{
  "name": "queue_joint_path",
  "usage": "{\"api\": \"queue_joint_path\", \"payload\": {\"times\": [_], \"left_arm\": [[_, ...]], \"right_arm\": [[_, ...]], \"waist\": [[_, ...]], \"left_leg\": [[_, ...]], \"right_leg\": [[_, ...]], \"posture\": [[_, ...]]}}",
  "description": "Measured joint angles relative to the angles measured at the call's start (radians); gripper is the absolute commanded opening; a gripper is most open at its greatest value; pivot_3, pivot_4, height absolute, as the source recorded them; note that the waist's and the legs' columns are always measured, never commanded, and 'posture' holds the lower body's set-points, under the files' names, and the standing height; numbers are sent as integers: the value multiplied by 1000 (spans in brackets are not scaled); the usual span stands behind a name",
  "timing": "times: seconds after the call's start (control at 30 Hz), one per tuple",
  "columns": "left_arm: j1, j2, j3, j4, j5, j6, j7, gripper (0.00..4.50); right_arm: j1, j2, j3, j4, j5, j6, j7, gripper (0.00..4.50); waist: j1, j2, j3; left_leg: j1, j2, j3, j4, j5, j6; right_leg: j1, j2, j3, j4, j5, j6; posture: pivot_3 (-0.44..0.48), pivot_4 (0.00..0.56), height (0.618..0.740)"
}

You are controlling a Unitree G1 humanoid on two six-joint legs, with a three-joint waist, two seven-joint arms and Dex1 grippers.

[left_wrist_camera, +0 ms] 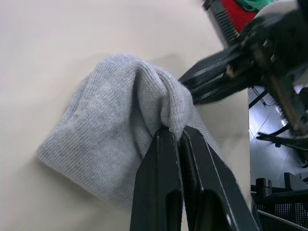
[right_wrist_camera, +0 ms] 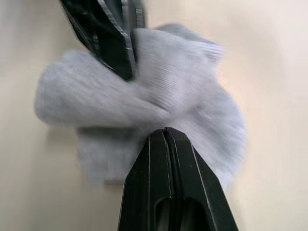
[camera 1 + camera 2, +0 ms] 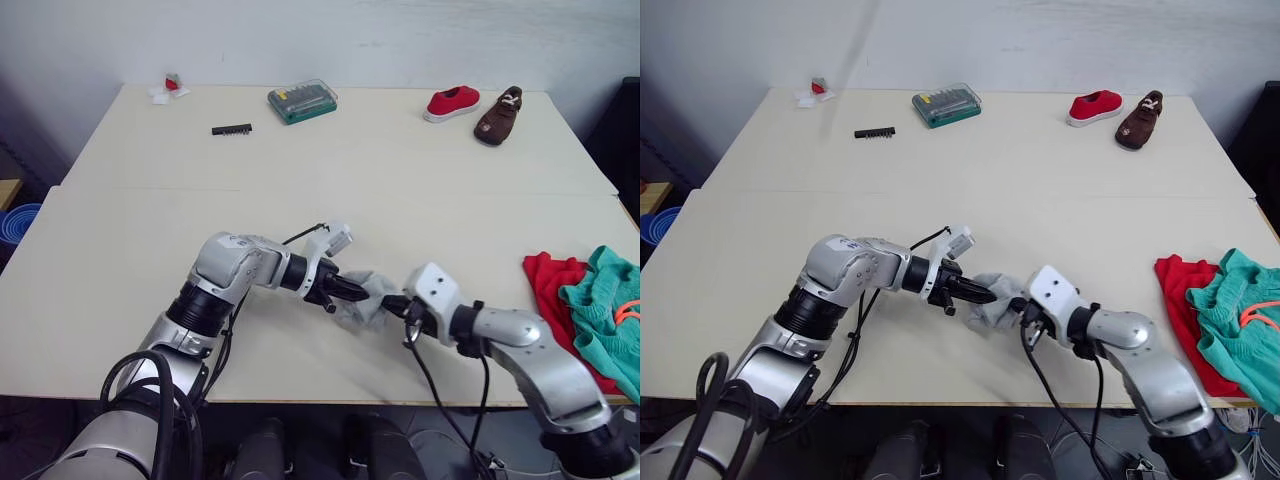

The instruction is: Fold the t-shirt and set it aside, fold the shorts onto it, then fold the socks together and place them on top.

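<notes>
lab/test rm | plain white wall [image 3: 400,40], big pale table [image 3: 350,150] | bit set case [image 3: 302,101], stray shoes [image 3: 452,103]

The socks [image 1: 120,130] are soft ribbed knit (matt grey); the table [image 3: 330,160] is smooth and matt; both gripper fingers [image 1: 163,192] are glossy black plastic.

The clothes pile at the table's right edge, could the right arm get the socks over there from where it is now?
Probably yes. The right gripper pinches the socks near the front edge, and bare table lies between it and the shorts on the t-shirt. The left gripper also grips them and must let go first.
</notes>
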Motion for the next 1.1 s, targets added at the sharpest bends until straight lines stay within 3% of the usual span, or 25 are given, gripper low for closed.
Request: {"api": "queue_joint_path", "payload": {"times": [0.13, 0.27, 0.5, 0.63, 0.73, 1.1], "left_arm": [[2, -4, -20, 0, 22, -15, -11, 12], [4, -17, -50, -1, 47, -47, -27, 12], [5, -19, -50, 0, 64, -58, -42, 12], [13, -16, -47, -4, 65, -57, -44, 12], [30, -13, -28, -12, 57, -53, -48, 696], [52, 74, 146, -122, -84, -30, -155, 4054]], "right_arm": [[-16, -49, -82, -47, 62, 56, 15, 0], [-198, -19, -88, -55, 138, 124, 10, 0], [-226, 20, 114, 1, 110, 126, 1, 0], [-206, -27, 146, 33, 78, 86, 14, 0], [-185, -49, 148, 51, 64, 56, 30, 0], [-149, -60, 145, 105, 44, -23, 55, 0]], "waist": [[-4, 0, 0], [-5, 1, 1], [-2, 1, 1], [-1, 1, 1], [-5, 1, 1], [-3, 1, 1]], "left_leg": [[0, 0, 0, 0, 0, 0], [0, 1, 0, 0, 0, 0], [-3, 0, 0, -1, 1, 1], [-3, 0, 0, 0, 1, 2], [-2, 0, 0, -1, 1, 2], [0, 1, 0, -1, 1, 1]], "right_leg": [[0, 1, 0, 0, 0, 0], [-1, 1, 0, 1, 0, -1], [-1, 1, -1, -4, 0, 0], [-1, 1, -1, -4, 0, 0], [-1, 1, -1, -3, 0, 0], [1, 2, -1, -2, 0, 0]], "posture": [[0, 150, 740], [0, 150, 740], [0, 150, 740], [0, 150, 740], [0, 150, 740], [0, 150, 740]]}}
